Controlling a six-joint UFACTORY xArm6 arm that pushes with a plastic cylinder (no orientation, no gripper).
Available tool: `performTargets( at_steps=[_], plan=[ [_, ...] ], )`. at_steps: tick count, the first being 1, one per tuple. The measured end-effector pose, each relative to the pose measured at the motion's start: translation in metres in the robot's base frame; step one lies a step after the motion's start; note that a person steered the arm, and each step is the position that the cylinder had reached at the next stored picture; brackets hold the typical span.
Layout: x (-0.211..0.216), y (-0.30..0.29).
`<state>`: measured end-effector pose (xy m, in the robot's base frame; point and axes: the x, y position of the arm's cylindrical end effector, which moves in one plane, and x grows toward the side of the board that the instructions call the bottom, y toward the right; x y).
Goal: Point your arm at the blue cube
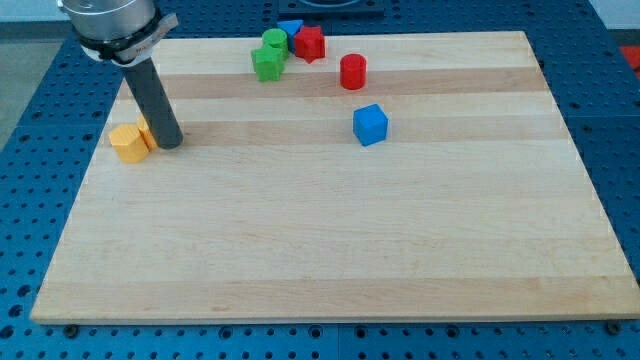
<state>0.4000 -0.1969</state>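
The wooden bench (330,250) fills most of the view, a pale plank board resting on a blue perforated base (30,200). No brand, label or writing can be read anywhere on it.

The dark rod (152,95) comes down from a grey mount at about ten o'clock on the board, and my tip (169,145) sits on the wood right against the orange blocks (130,142), which lie at its nine o'clock and touch it or nearly so. There are no fingers on this arm to be apart or together, only the plain rod.

The blue cube (370,124) stands alone slightly above the board's centre, well apart from my tip and roughly at its three o'clock.

Near twelve o'clock on the board a cluster gathers: two green blocks (269,55), a red block (310,43), and a small blue block (291,27) behind them at the far edge. A red cylinder (352,72) stands between that cluster and the blue cube.
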Motion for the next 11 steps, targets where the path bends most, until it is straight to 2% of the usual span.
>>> performTargets(
  at_steps=[1,3,5,6,10,11],
  plan=[
    [-0.002,0.037],
    [-0.064,0.129],
    [-0.057,0.28],
    [-0.056,0.331],
    [-0.048,0.333],
    [-0.031,0.333]
  ],
)
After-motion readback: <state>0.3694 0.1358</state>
